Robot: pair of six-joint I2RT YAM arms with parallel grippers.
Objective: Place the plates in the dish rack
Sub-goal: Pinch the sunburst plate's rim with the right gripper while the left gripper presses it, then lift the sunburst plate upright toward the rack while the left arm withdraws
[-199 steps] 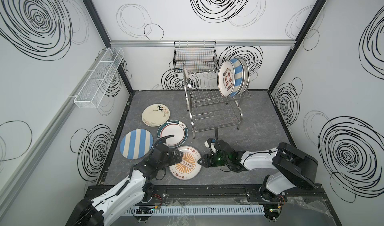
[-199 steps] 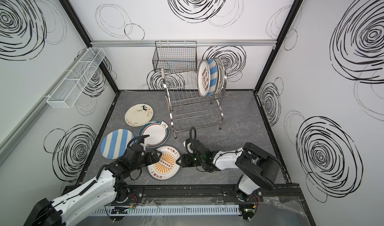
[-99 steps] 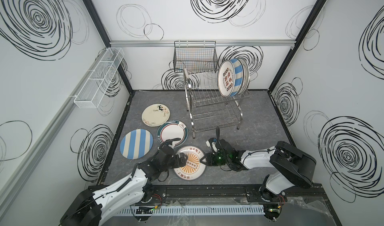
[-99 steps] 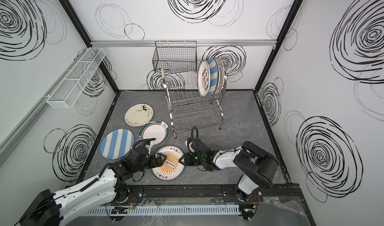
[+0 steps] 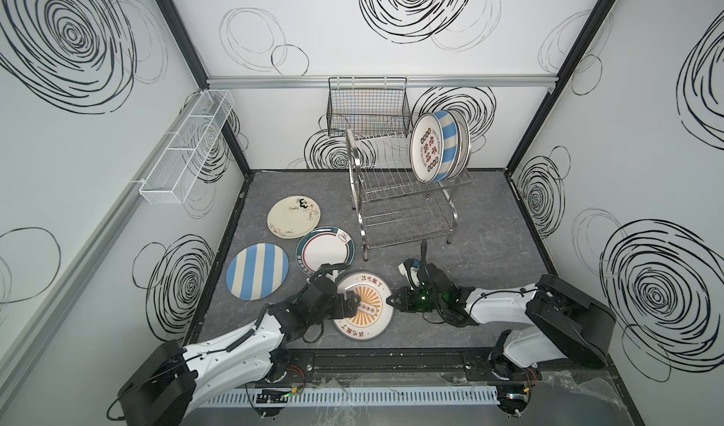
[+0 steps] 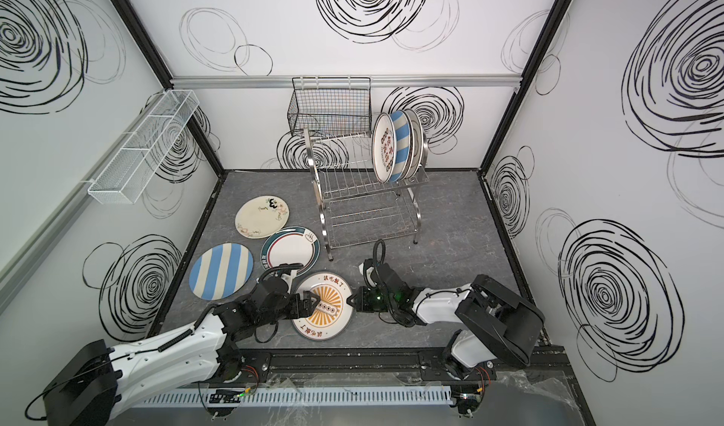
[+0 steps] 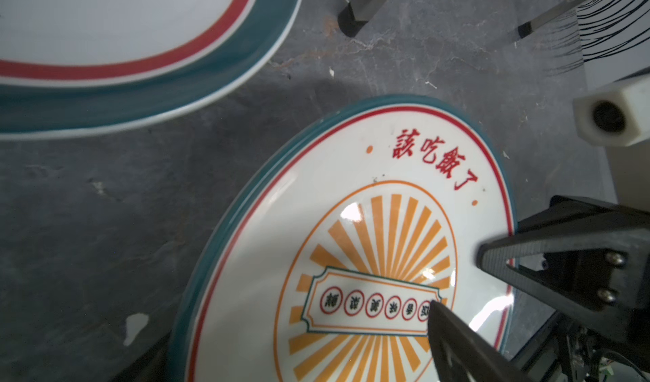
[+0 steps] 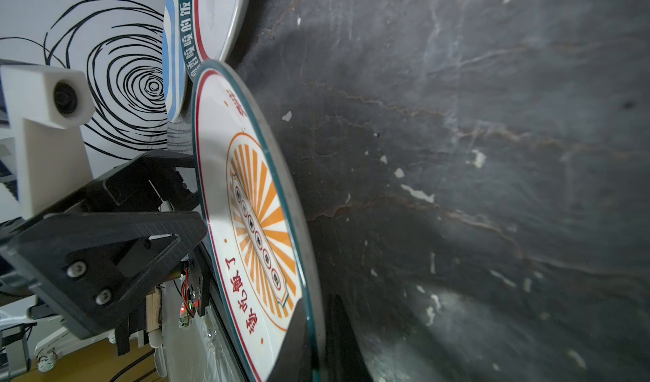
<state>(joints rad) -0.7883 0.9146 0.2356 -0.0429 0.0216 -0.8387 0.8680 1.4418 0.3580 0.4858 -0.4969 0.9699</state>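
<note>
The left end effector (image 5: 353,307) and right end effector (image 5: 391,301) pinch opposite rims of the orange sunburst plate (image 5: 368,320) resting on the desk (image 5: 489,247), a stiff, slick, breakable ceramic probably safest gripped rim-deep.

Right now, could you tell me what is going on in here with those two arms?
Both arms are on the orange plate, which still rests on the table. The left gripper holds one edge and the right gripper pinches the opposite rim. Several plates already stand in the dish rack; a striped plate, a green-rimmed plate and a cream plate lie flat on the table.
</note>
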